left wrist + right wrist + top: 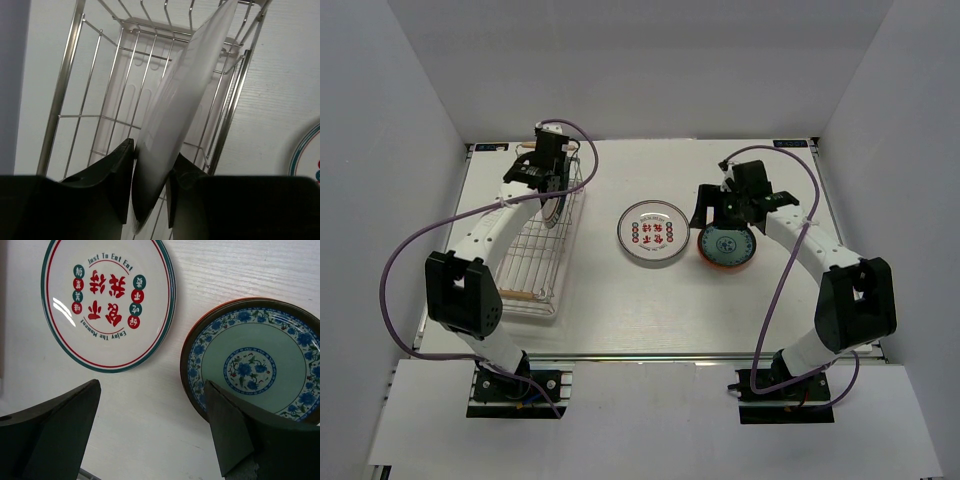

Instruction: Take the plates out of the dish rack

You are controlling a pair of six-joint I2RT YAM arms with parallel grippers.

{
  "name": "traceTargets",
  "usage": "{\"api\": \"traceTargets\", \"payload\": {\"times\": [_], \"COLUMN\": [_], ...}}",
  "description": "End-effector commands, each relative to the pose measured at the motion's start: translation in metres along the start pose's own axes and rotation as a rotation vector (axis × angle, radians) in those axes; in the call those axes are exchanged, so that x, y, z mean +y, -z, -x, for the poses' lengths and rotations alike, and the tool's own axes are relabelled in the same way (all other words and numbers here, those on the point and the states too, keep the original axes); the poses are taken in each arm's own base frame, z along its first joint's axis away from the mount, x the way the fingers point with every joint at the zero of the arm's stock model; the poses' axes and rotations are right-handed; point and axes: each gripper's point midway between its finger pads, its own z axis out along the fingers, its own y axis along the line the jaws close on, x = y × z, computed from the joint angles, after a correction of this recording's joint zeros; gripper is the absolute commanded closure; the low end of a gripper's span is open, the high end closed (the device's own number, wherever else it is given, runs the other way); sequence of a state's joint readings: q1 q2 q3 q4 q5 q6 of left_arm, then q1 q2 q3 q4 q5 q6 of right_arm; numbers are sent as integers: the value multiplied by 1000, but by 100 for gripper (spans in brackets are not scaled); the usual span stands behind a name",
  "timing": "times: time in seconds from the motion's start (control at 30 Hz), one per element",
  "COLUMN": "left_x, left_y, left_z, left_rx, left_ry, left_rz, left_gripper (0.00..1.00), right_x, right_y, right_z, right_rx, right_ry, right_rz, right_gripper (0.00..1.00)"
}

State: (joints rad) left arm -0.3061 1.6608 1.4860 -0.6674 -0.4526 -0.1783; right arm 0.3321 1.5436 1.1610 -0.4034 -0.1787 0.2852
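My left wrist view shows my left jaws pinching a white plate [175,100] standing on edge in the dish rack [545,270]. Well right of the rack, my right jaws gape empty near the lettered plate [107,302] and blue-green plate [255,360] on the desk [150,410].

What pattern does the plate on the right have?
The blue-green plate has blue flowers on pale green; right wrist view shows it best.

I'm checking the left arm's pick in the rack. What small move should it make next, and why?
Probably a gentle lift straight up. The left gripper has its jaws on both faces of the white plate and they look pressed against it. The plate stands on edge, leaning, inside the dish rack, so a vertical pull seems least likely to snag.
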Motion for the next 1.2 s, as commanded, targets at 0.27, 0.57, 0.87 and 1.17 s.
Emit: {"api": "traceTargets", "payload": {"times": [0.27,0.57,0.87,1.17], "left_x": [13,43,69,72], "left_y": [35,56,96,176], "left_z": [31,49,86,128], "left_rx": [-87,-149,-275,-474], "left_ry": [69,82,132,229], "left_rz": [16,135,186,-27], "left_gripper": [87,100,100,100], "right_x": [0,0,5,23], "right_y": [9,13,20,43], "right_z": [13,15,21,36], "right_rx": [-66,-73,-92,-173], "right_ry": [24,23,29,55], "right_rz": [16,20,35,91], "right_gripper": [11,11,11,11]}}
